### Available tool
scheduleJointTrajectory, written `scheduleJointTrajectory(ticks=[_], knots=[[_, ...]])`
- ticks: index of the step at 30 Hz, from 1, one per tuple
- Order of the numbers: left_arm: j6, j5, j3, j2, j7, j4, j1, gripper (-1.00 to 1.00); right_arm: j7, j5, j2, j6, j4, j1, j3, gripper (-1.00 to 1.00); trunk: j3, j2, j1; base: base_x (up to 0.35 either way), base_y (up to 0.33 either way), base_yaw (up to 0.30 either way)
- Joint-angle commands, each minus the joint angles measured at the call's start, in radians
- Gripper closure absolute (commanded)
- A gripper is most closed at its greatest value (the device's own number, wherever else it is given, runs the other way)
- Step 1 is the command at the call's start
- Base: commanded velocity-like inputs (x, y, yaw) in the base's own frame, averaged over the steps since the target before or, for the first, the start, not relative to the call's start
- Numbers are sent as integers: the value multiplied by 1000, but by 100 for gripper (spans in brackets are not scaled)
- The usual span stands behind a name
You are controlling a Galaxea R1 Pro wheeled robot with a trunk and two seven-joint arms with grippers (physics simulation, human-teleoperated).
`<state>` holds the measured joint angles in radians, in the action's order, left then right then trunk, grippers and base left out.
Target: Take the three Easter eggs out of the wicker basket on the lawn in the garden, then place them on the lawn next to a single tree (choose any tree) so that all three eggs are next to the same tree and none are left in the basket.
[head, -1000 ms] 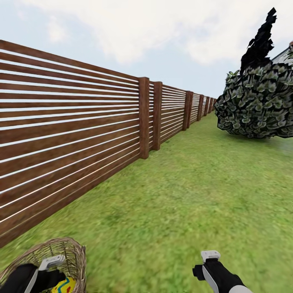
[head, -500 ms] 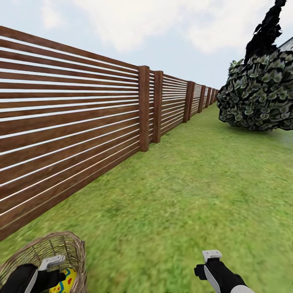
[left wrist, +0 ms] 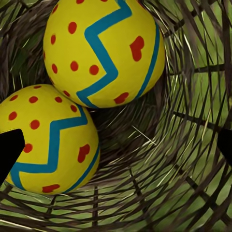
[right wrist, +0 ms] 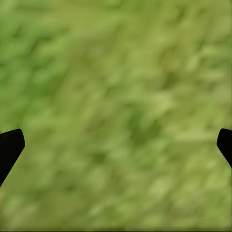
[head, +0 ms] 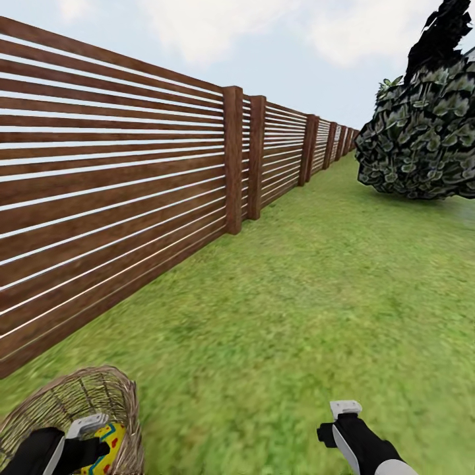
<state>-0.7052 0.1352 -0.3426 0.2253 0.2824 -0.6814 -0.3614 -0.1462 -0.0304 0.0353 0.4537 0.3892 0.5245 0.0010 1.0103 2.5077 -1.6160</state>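
The wicker basket (head: 63, 402) stands on the lawn (head: 297, 316) at the lower left, close to me. My left gripper (head: 92, 441) reaches down into its mouth, above a yellow Easter egg (head: 111, 441). In the left wrist view two Easter eggs, one (left wrist: 104, 48) and another (left wrist: 48, 140), lie inside the woven wall (left wrist: 164, 193). My left gripper (left wrist: 116, 147) is open, its fingertips (left wrist: 9, 152) apart and touching neither egg. My right gripper (head: 340, 429) hangs open over bare grass (right wrist: 116, 116). The tree is in view at the upper right.
A brown slat fence (head: 132, 178) runs along the left and recedes into the distance. A large leafy bush (head: 422, 145) sits at the right with a near-black conifer (head: 439, 39) behind it. Open grass stretches between the fence and the bush.
The head view has tilted down a little, so the fence and bush sit higher and more of the basket and egg shows. Both arms hold about the same pose.
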Motion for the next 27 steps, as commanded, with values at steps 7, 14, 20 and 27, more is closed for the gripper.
scheduleJointTrajectory(ticks=[7, 14, 20, 27], knots=[[-3, 10, -4, -4, 9, -1, -1, -100, -1, -3, 0, 5, 35, 0, 0, -100, 28, 2, -3, 0, 0, 0], [-3, 10, -4, -7, 9, -1, 0, -100, -2, -3, 0, 1, 58, 0, 1, -100, 55, 4, -6, 0, 0, 0], [-3, 12, -4, -21, 9, -1, 0, -100, -1, -1, 20, -99, 138, 0, 2, -100, 78, 5, -9, 0, 0, 0], [-3, 13, -4, -23, 9, -1, 0, -100, 0, -2, 34, -367, 136, 0, 1, -100, 105, 7, -12, 0, 0, 0]])
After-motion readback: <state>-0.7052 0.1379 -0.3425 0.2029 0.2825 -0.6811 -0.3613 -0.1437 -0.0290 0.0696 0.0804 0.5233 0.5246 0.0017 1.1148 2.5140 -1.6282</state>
